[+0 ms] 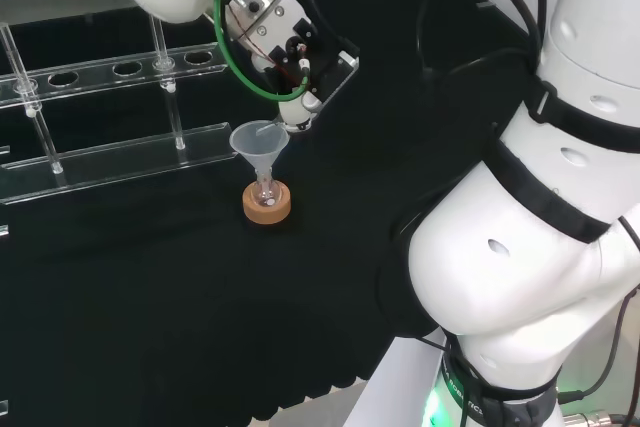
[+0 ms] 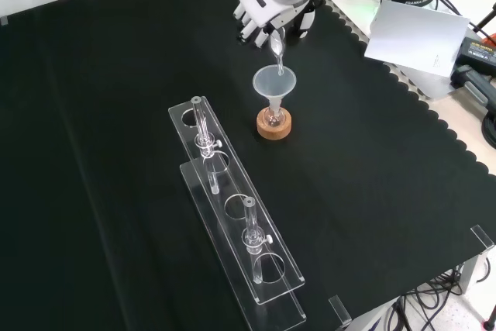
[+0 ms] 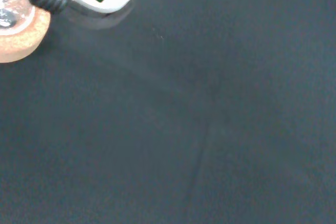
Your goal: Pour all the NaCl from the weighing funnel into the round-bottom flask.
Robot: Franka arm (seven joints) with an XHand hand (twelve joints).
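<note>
A small round-bottom flask [image 2: 272, 117] stands on a cork ring [image 2: 274, 127] near the middle of the black cloth. A clear cone-shaped funnel [image 2: 274, 83] sits in its neck. The hand [image 2: 262, 15] hovers just above and behind it, fingers curled round a slim clear weighing funnel [image 2: 277, 49]. That funnel is tilted steeply, its tip inside the cone's mouth. In the head view the hand [image 1: 288, 55] is up and right of the cone funnel [image 1: 261, 147] and cork ring [image 1: 267, 205]. The wrist view catches the cork ring [image 3: 17, 39] and flask [image 3: 8, 10].
A clear acrylic tube rack [image 2: 232, 218] with two glass tubes stands in front of the flask in the front view, and to the left in the head view, rack [image 1: 110, 112]. A white sheet [image 2: 411, 32] lies past the cloth's scalloped right edge.
</note>
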